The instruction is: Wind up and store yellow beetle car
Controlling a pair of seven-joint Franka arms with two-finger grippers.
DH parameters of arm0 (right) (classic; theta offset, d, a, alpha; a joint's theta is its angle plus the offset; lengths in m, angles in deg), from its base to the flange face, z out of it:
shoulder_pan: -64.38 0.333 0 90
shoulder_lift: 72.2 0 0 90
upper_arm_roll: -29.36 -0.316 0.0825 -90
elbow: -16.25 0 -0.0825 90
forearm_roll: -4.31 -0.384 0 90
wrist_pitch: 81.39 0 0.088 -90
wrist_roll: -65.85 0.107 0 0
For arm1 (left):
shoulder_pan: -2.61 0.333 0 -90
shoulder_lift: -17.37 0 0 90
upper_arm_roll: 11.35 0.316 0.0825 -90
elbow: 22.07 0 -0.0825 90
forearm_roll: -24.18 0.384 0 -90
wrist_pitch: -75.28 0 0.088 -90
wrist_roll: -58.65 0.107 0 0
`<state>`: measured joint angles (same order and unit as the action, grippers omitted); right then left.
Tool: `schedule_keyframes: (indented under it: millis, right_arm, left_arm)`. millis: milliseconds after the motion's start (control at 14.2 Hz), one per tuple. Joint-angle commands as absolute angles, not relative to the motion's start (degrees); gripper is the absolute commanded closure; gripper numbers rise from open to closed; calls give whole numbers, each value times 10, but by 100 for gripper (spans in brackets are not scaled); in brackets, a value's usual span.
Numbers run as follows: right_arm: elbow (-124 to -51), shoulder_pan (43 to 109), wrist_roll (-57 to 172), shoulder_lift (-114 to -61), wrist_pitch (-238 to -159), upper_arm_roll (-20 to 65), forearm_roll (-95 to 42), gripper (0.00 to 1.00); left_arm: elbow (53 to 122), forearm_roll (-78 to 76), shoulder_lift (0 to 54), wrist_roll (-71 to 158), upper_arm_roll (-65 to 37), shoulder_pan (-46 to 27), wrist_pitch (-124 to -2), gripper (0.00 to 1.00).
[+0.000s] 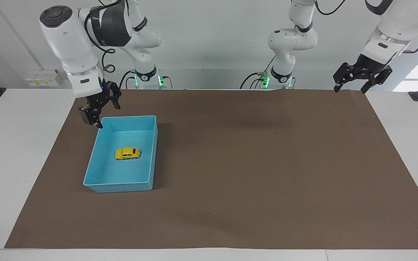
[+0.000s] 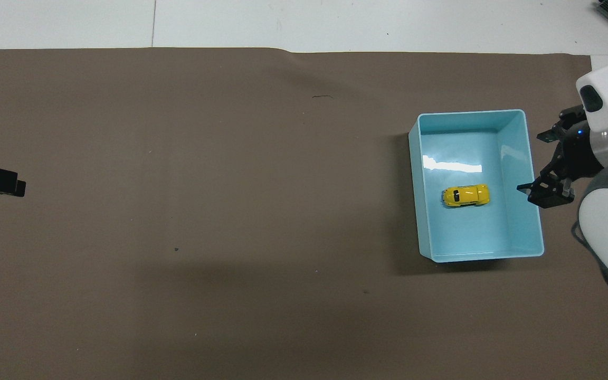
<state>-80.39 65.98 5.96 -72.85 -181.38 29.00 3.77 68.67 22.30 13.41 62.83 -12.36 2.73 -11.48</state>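
Yellow beetle car [image 1: 127,153] lay stored in blue tray [image 1: 154,145] — right pincer [image 1: 100,110] spread, empty, over tray's right side; left pincer [image 1: 361,77] spread, waiting — retreat should clear the rim.

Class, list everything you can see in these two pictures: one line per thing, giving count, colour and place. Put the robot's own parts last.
yellow beetle car: one, yellow, on the floor of the blue tray, touched by no gripper.
blue tray: one, light blue, on the mat toward the right arm's end.
mat: one, brown, covering most of the white table.
right gripper: one, black, open, empty, raised over the tray's right-hand rim.
left gripper: one, black, open, empty, waiting over the mat's left side.
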Motion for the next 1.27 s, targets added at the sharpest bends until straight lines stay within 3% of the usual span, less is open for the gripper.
schedule_keyframes:
  millis: [0,847,1200]
  right_arm:
    - [-778,661,123,-726,-1772,289,30,0]
    - [-734,673,485,-716,-1693,307,28,0]
    - [-725,673,626,-716,-1695,305,29,0]
  left_arm:
    - [693,224,124,629,-125,31,-108,0]
    - [693,223,124,629,-125,30,-108,0]
    - [694,223,123,629,-125,30,-108,0]
